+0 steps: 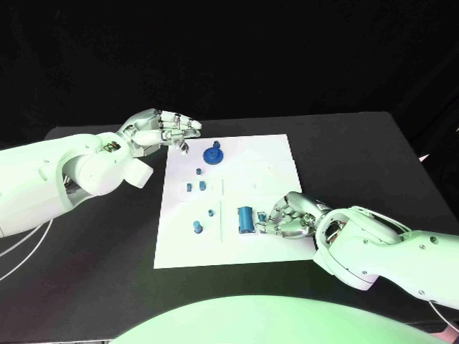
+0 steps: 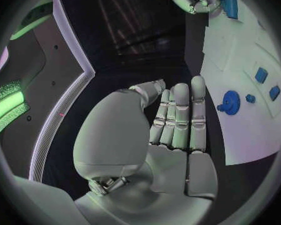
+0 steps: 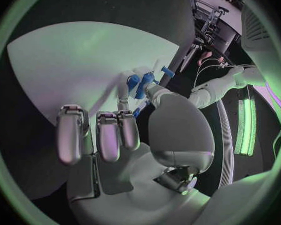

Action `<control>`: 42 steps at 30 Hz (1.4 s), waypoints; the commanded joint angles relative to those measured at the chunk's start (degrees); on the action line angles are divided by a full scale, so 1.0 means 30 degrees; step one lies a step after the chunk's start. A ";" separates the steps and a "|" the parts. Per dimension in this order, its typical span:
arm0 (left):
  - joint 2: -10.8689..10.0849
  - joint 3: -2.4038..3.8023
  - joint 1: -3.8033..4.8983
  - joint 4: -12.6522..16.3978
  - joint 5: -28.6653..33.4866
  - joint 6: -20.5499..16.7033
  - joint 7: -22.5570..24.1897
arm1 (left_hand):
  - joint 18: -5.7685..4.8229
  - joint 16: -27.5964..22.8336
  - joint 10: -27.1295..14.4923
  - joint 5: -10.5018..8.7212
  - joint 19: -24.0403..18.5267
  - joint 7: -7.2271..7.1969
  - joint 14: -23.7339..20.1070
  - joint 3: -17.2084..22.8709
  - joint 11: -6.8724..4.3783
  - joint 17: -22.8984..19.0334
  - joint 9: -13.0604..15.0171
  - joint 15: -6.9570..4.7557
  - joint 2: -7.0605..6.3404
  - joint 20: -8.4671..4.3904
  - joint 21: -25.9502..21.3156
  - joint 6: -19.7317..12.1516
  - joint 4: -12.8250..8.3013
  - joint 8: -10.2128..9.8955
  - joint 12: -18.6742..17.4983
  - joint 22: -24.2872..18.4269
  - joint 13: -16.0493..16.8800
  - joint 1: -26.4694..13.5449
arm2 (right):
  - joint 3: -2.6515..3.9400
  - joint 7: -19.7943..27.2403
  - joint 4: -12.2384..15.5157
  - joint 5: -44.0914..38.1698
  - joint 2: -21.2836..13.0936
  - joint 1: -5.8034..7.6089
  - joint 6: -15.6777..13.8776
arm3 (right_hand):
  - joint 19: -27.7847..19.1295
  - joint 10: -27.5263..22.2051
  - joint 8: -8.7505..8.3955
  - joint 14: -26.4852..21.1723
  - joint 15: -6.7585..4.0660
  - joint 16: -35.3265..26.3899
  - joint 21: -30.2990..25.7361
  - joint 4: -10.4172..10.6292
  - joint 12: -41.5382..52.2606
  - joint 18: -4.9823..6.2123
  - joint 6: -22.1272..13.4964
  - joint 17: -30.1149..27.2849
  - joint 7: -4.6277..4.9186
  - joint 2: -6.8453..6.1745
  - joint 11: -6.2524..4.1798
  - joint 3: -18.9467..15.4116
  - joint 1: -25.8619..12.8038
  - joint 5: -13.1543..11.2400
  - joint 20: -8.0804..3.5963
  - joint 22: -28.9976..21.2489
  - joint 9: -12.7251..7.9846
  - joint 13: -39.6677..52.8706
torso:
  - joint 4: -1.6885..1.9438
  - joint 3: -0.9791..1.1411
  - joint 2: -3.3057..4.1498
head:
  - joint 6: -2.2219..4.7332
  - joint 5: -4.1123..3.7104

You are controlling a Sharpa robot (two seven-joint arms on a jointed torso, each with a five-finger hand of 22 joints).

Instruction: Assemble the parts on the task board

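Head view first: task board (image 1: 260,154) lying white in the middle of the black table (image 1: 343,136), small blue parts scattered over it. Gear-shaped part (image 1: 214,154) with an upright stub near the far left corner, just beside the left hand (image 1: 166,130). Cylinder part (image 1: 246,218) lying flat on the near half, right beside the right hand (image 1: 292,216). Smaller blocks and pegs (image 1: 196,187) between those two.

Left hand empty, fingers straight and pressed side by side, hovering off the board's corner; same seen from the left wrist (image 2: 172,120), with the gear (image 2: 230,102) a little apart from the fingertips.

Right hand curled low over the board, fingertips bunched at a small blue piece (image 3: 143,82); pinched or merely touched, cannot tell.

Judged from looks: rigid moulded pieces, very light, smooth, likely to skid or tip on the slick plate. Best taken by the flanks between thumb and one finger, from above; gear by its rim or stub, cylinder across its middle. Gentle squeeze only, little risk of breakage, more of flicking away.
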 commanded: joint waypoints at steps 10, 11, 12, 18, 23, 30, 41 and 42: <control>0.0006 0.0007 0.0008 0.0019 0.0010 0.0335 0.0069 | 0.0132 -0.0106 -0.0022 0.0097 0.0081 -0.0032 -0.0083 0.0078 -0.0050 -0.0022 0.0018 -0.0014 0.0067 0.0026 0.0076 0.0088 -0.0036 0.0081 0.0075 0.0026 -0.0031 0.0153 | 0.0000 0.0749 0.0119 0.0004 -0.0101 -0.0016 0.0199 | 0.1249 0.0894 0.0076 0.1689 -0.0082 -0.0062 -0.0130 -0.0012 -0.0157 -0.0051 -0.0103 0.3436 0.0011 -0.0028 -0.0096 -0.0247 -0.0248 -0.0093 -0.0117 0.4129 -0.0035 0.3722 | 0.0003 -0.0001 0.0001 | -0.0020 0.0010; 0.0006 0.0006 0.0008 0.0017 0.0010 0.0334 0.0068 | 0.0132 -0.0106 -0.0022 0.0097 0.0081 -0.0032 -0.0083 0.0078 -0.0050 -0.0022 0.0018 -0.0014 0.0067 0.0026 0.0076 0.0088 -0.0036 0.0081 0.0075 0.0026 -0.0031 0.0153 | 0.0000 0.0784 0.0122 -0.0008 -0.0124 -0.0016 0.0279 | 0.1246 0.0899 0.0081 0.1691 -0.0085 -0.0057 -0.0139 -0.0052 -0.0147 -0.0049 -0.0121 0.3446 0.0003 -0.0014 -0.0100 -0.0275 -0.0165 -0.0063 -0.0118 0.4127 -0.0034 0.3729 | 0.0005 0.0001 0.0001 | -0.0022 0.0014; 0.0007 0.0006 0.0008 0.0015 0.0010 0.0333 0.0066 | 0.0132 -0.0106 -0.0022 0.0097 0.0081 -0.0032 -0.0083 0.0078 -0.0050 -0.0022 0.0018 -0.0014 0.0067 0.0026 0.0076 0.0088 -0.0036 0.0081 0.0075 0.0026 -0.0031 0.0153 | 0.0000 0.0816 0.0120 -0.0041 -0.0148 -0.0015 0.0375 | 0.1247 0.0889 0.0093 0.1688 -0.0090 -0.0062 -0.0133 -0.0124 -0.0166 -0.0050 -0.0155 0.3439 -0.0001 -0.0010 -0.0105 -0.0310 0.0076 -0.0032 -0.0123 0.4129 -0.0030 0.3721 | 0.0005 0.0001 0.0001 | -0.0022 0.0014; -0.0001 0.0003 0.0008 0.0005 0.0010 0.0354 0.0027 | 0.0128 -0.0112 -0.0022 0.0097 0.0070 -0.0030 -0.0085 0.0086 -0.0046 -0.0025 0.0015 -0.0008 0.0067 0.0029 0.0089 0.0087 -0.0032 0.0079 0.0075 0.0040 -0.0039 0.0122 | -0.0001 0.1061 0.0108 -0.0386 -0.0361 -0.0013 0.0896 | 0.1233 0.0835 0.0178 0.1685 -0.0071 -0.0077 -0.0205 -0.0413 -0.0268 -0.0042 -0.0308 0.3429 0.0036 -0.0104 -0.0076 -0.0750 0.2380 -0.2214 -0.0107 0.4116 -0.0079 0.3680 | 0.0000 0.0002 -0.0003 | -0.0031 0.0040; 0.0000 0.0001 0.0007 -0.0004 0.0010 0.0383 0.0002 | 0.0128 -0.0115 -0.0020 0.0101 0.0065 -0.0032 -0.0086 0.0102 -0.0048 -0.0027 0.0013 -0.0009 0.0075 0.0029 0.0098 0.0087 -0.0043 0.0078 0.0076 0.0049 -0.0043 0.0125 | -0.0001 0.1606 0.0148 -0.0231 -0.0494 -0.0014 0.0308 | 0.1269 0.0872 0.0210 0.1701 -0.0044 -0.0040 -0.0054 -0.0030 -0.0202 -0.0069 -0.0258 0.3496 0.0060 -0.0005 -0.0054 -0.1457 0.2177 -0.2535 -0.0085 0.4153 -0.0118 0.3722 | -0.0007 0.0003 0.0002 | -0.0005 0.0065; -0.0004 -0.0003 0.0006 -0.0034 0.0010 0.0423 -0.0032 | 0.0135 -0.0126 -0.0011 0.0121 0.0053 -0.0038 -0.0090 0.0180 -0.0058 -0.0033 0.0009 -0.0021 0.0111 0.0019 0.0132 0.0092 -0.0116 0.0078 0.0080 0.0082 -0.0055 0.0195 | 0.0000 0.1847 0.0160 -0.0073 -0.0658 -0.0013 0.0098 | 0.1325 0.0945 0.0280 0.1726 -0.0074 0.0017 0.0159 0.0008 -0.0075 -0.0103 -0.0170 0.3594 0.0008 0.0367 -0.0096 -0.2166 0.1897 -0.2370 -0.0101 0.4203 -0.0146 0.3795 | -0.0002 0.0001 -0.0008 | 0.0006 0.0049; -0.0002 -0.0008 0.0006 -0.0029 0.0004 0.0425 -0.0041 | 0.0136 -0.0132 -0.0005 0.0124 0.0047 -0.0036 -0.0092 0.0213 -0.0059 -0.0036 0.0007 -0.0025 0.0125 0.0014 0.0152 0.0097 -0.0145 0.0079 0.0083 0.0100 -0.0060 0.0216 | 0.0000 0.1532 -0.0043 -0.0227 -0.0639 -0.0010 0.0813 | 0.1313 0.0926 0.0282 0.1717 -0.0100 -0.0003 0.0099 -0.0161 -0.0115 -0.0092 -0.0239 0.3562 -0.0029 0.0696 -0.0128 -0.2221 0.2545 -0.2216 -0.0122 0.4190 -0.0196 0.3779 | 0.0003 -0.0012 0.0001 | -0.0020 0.0074; -0.0002 -0.0009 0.0006 -0.0028 0.0004 0.0424 -0.0041 | 0.0136 -0.0132 -0.0005 0.0124 0.0047 -0.0036 -0.0092 0.0213 -0.0059 -0.0036 0.0007 -0.0025 0.0125 0.0014 0.0152 0.0097 -0.0145 0.0079 0.0083 0.0100 -0.0060 0.0216 | 0.0000 0.1503 -0.0059 -0.0259 -0.0627 -0.0010 0.0846 | 0.1316 0.0933 0.0285 0.1718 -0.0105 -0.0001 0.0111 -0.0184 -0.0101 -0.0094 -0.0244 0.3565 -0.0033 0.0686 -0.0132 -0.2214 0.2689 -0.2224 -0.0125 0.4193 -0.0202 0.3788 | 0.0003 -0.0012 0.0001 | -0.0020 0.0074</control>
